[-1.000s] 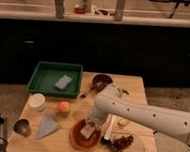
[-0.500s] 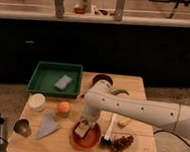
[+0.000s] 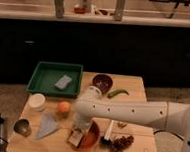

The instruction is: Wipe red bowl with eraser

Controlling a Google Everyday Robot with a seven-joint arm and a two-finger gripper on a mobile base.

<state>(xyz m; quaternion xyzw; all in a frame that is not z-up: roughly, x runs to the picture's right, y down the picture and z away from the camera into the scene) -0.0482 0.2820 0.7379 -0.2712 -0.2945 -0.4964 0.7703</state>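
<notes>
I see my white arm reaching in from the right across a light wooden surface (image 3: 142, 87). The end effector (image 3: 78, 133) points down at the near left part of the surface, over the left edge of the wide, shallow, orange-red round bowl (image 3: 89, 136). The small rectangular eraser block with a tan top (image 3: 75, 138) sits directly under the end effector, at the bowl's left rim. The fingers are closed on the eraser.

Just to the right of the end effector, beyond the bowl, lies a white-handled brush with a black head, and near that a dark bunch of grapes (image 3: 121, 143). To the left of the end effector lies a pale blue-grey triangular cloth (image 3: 47, 125), and further left a small dark metal cup (image 3: 22, 127). Behind and to the left of the end effector sit a round orange fruit (image 3: 63, 108) and a white cup (image 3: 36, 102). Further behind stands a green rectangular plastic tray (image 3: 45, 69) holding a blue-grey sponge (image 3: 63, 82). Behind the arm sit a smaller dark maroon bowl (image 3: 102, 83) and a green chilli pepper (image 3: 117, 93).
</notes>
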